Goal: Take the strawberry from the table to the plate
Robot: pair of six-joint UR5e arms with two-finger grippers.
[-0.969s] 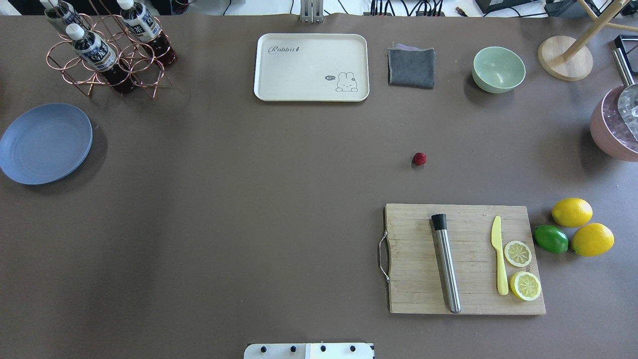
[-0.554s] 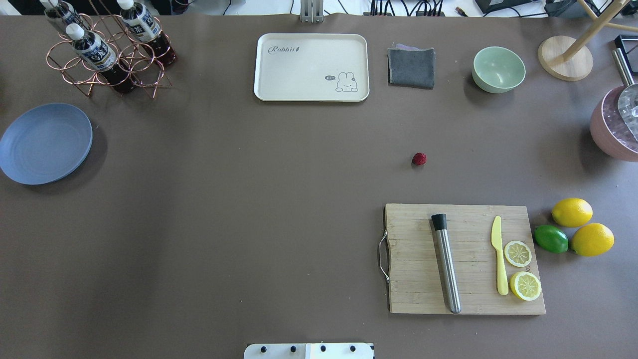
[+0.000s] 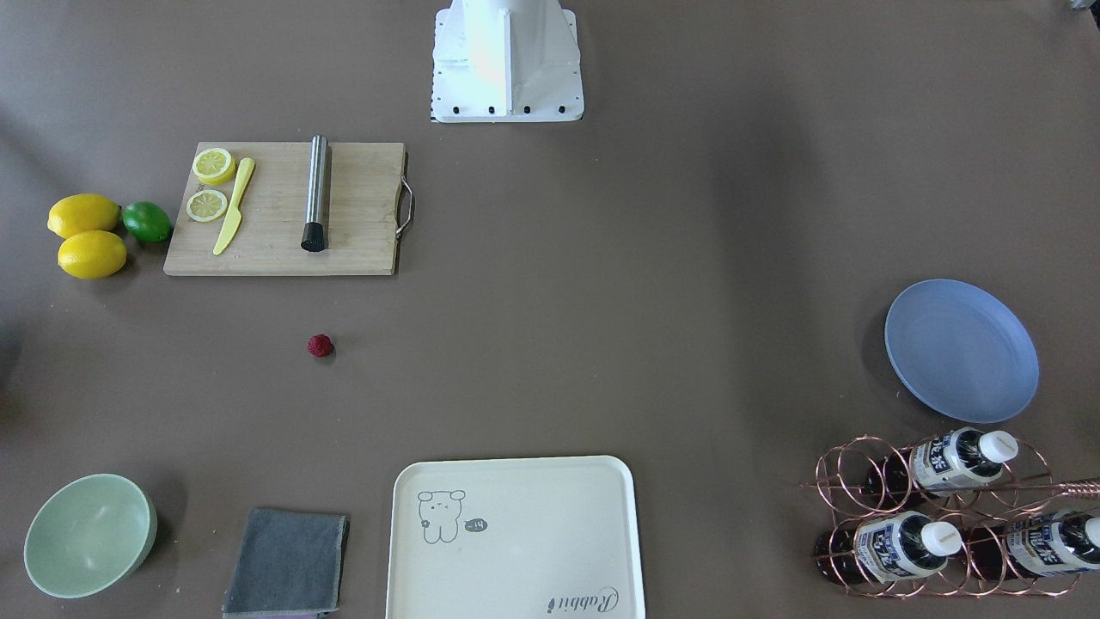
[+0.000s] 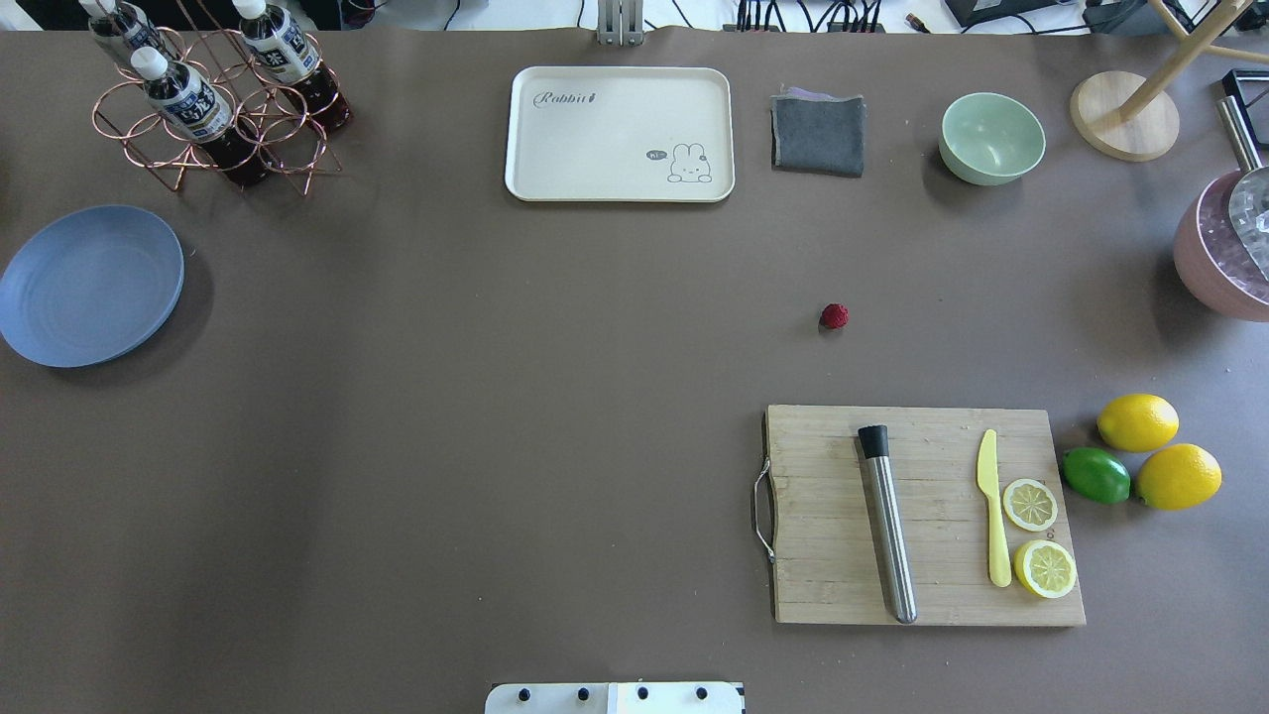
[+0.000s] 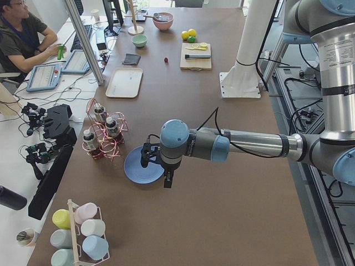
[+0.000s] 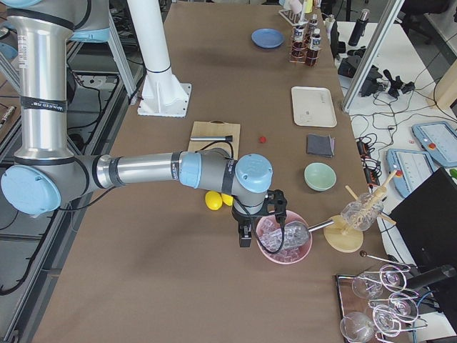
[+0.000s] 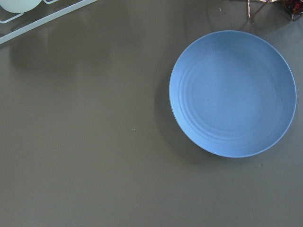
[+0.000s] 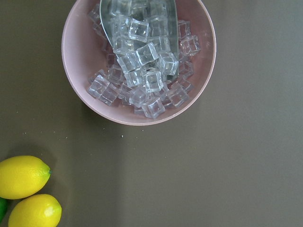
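Strawberry (image 4: pixel 834 316) lies on the table (image 4: pixel 496 397) just beyond the cutting board (image 4: pixel 823 516), well apart from the blue plate (image 4: pixel 89 286). My left gripper (image 5: pixel 166 183) hangs by that plate and my right gripper (image 6: pixel 244 239) by the pink bowl (image 8: pixel 75 28), which holds ice cubes (image 8: pixel 142 71) and a metal scoop (image 8: pixel 142 14). I cannot tell whether either is clenched.

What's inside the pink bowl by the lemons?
Clear ice cubes fill the pink bowl, and a metal scoop lies in it, loaded with cubes. The bowl's bottom and anything under the pile are covered, so not visible.
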